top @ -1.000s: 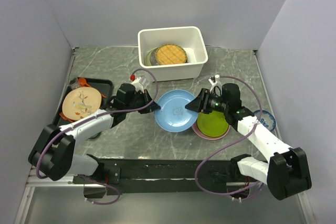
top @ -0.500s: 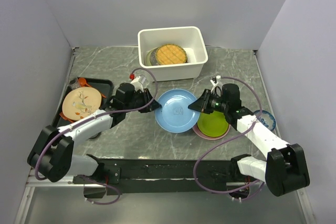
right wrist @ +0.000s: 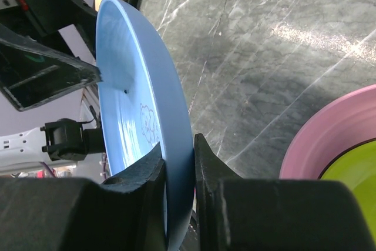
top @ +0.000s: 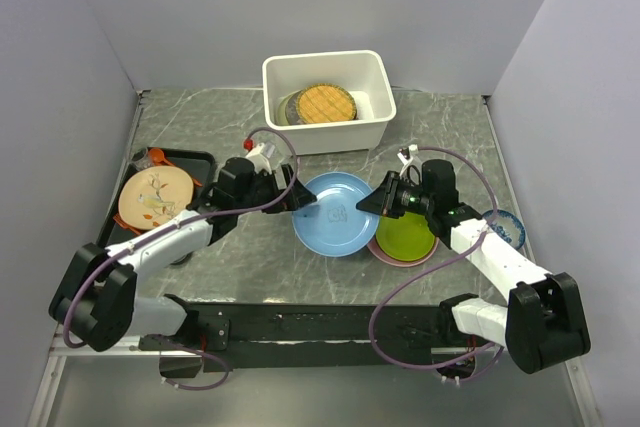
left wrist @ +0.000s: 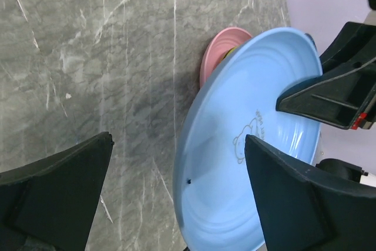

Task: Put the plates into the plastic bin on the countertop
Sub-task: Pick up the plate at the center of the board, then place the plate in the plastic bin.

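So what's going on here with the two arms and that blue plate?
The right end effector is clamped on the rim of the blue plate, holding it tilted above the countertop. The left end effector is open at the plate's opposite edge, not gripping. The lime green plate sits on the pink plate nearby, and the plastic bin holds the yellow woven disc.

Passage: bare table (top: 450,127) strip at 12 o'clock of the blue plate (top: 335,215), before the plastic bin (top: 340,135).
Obstructions: pink-and-lime plate stack (top: 405,232) just beside at 4 o'clock; black tray (top: 198,161) at 9 o'clock; left end effector (top: 292,194), jaws wide; right end effector (top: 373,202), pinching the plate's rim.
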### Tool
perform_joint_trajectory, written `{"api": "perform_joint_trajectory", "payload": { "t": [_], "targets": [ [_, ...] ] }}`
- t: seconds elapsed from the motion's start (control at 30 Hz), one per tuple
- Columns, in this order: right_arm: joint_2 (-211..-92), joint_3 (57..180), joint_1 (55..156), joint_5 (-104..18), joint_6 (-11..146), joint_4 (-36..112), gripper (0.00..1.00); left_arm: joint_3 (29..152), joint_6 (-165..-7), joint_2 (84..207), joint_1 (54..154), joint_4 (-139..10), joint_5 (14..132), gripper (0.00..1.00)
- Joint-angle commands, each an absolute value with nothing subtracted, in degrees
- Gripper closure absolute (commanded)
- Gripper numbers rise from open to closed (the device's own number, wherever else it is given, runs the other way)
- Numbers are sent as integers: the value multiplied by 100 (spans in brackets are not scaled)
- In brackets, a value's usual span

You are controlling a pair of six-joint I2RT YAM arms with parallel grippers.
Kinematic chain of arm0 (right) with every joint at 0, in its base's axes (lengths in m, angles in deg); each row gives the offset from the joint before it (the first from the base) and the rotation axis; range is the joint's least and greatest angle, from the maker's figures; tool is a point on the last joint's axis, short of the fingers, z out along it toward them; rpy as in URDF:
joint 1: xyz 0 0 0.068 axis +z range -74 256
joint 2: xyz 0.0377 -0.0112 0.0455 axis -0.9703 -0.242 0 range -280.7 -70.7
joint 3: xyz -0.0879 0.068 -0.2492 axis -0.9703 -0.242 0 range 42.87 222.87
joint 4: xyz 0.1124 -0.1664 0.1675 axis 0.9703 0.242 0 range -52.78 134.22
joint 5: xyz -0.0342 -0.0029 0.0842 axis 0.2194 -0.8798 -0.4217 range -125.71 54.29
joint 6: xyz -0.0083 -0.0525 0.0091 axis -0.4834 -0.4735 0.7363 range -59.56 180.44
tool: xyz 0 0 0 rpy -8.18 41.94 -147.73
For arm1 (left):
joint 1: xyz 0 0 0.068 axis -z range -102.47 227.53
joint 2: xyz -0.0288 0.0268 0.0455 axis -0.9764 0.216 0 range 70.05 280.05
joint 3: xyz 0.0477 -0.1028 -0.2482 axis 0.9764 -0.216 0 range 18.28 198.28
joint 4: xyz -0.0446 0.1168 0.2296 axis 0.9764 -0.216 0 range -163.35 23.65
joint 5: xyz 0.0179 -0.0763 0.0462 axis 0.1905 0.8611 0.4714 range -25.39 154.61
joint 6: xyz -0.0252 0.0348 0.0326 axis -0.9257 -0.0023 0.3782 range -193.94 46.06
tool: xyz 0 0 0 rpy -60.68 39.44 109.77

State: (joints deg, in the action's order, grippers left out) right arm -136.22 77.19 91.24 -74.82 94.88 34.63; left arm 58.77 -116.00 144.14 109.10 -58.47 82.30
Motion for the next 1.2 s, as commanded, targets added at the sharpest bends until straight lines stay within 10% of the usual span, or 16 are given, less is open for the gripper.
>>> {"api": "perform_joint_trajectory", "payload": {
  "t": [0.0,1.17],
  "targets": [
    [-13565,7776,9155,-7596,9463,3186,100,5906,-11516,14090,10908,-5765,8052,1],
    [-14717,8470,9261,-7702,9647,2650,100,5106,-11788,12718,9994,-6505,7322,1]
  ]
}}
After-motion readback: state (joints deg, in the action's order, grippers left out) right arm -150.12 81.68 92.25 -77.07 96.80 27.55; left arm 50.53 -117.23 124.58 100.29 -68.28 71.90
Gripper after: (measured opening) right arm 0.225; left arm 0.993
